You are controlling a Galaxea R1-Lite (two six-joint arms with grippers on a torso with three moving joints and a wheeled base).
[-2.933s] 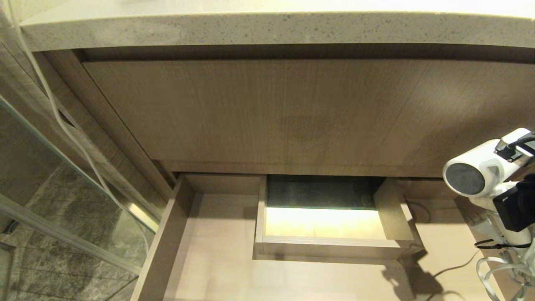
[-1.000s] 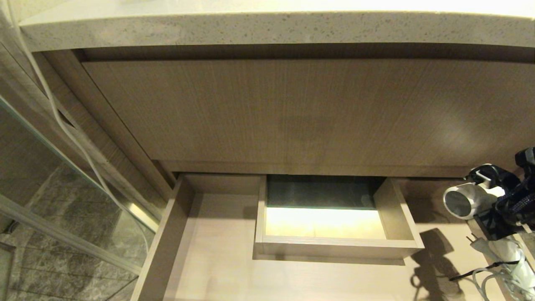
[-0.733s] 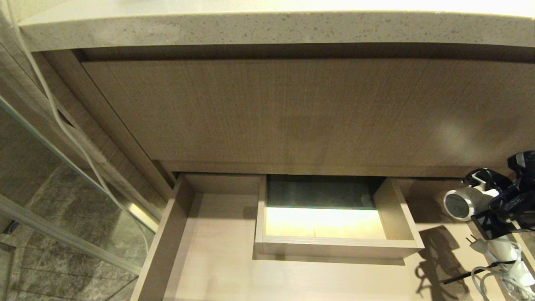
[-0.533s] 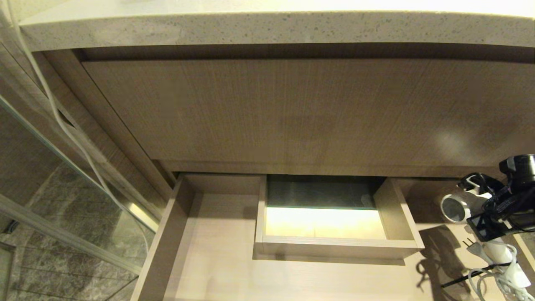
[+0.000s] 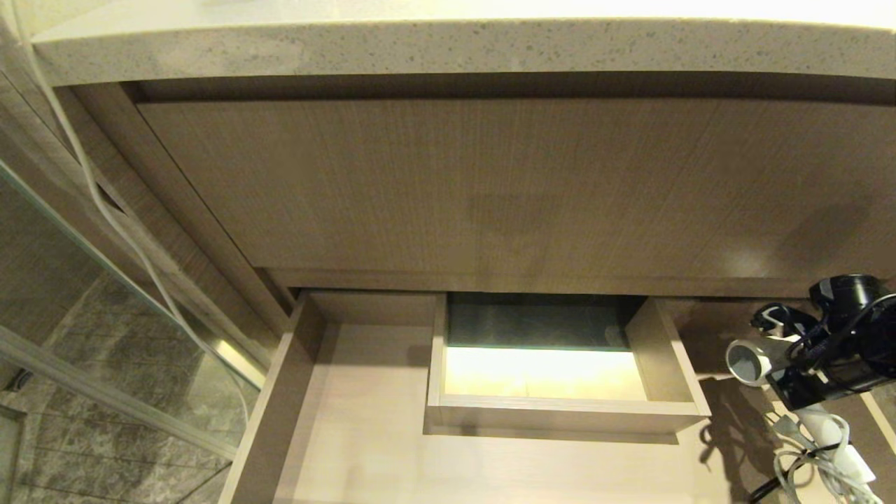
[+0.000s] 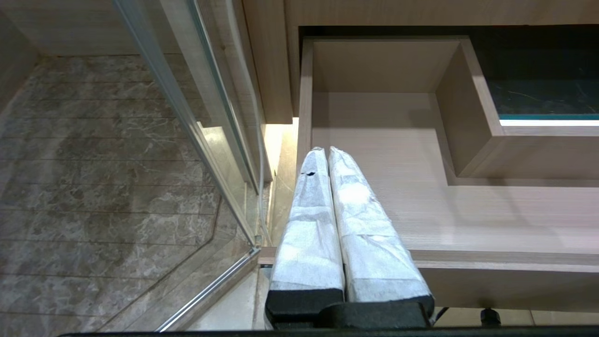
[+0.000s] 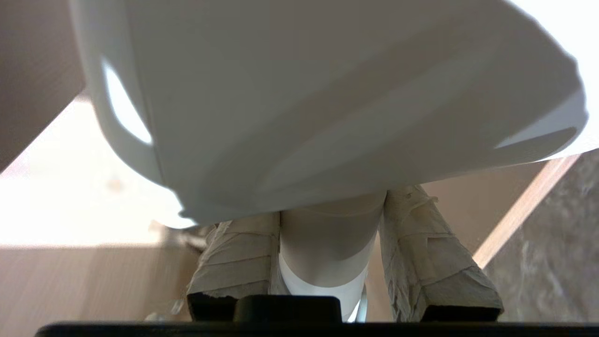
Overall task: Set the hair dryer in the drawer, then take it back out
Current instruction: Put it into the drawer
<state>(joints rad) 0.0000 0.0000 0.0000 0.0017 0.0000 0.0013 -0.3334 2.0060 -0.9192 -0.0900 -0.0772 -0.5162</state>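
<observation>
Right claw (image 5: 787,353) lowered hair dryer (image 5: 749,362) deeper into drawer (image 5: 280,420).

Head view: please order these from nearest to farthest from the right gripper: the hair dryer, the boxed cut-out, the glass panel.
1. hair dryer: held in the right gripper, at the drawer's right end.
2. boxed cut-out: in the drawer's middle, left of the gripper.
3. glass panel: at the far left, outside the drawer.

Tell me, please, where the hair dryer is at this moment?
In the head view the hair dryer is at the far right, held by the right hand over the open drawer, right of its boxed cut-out.
</observation>
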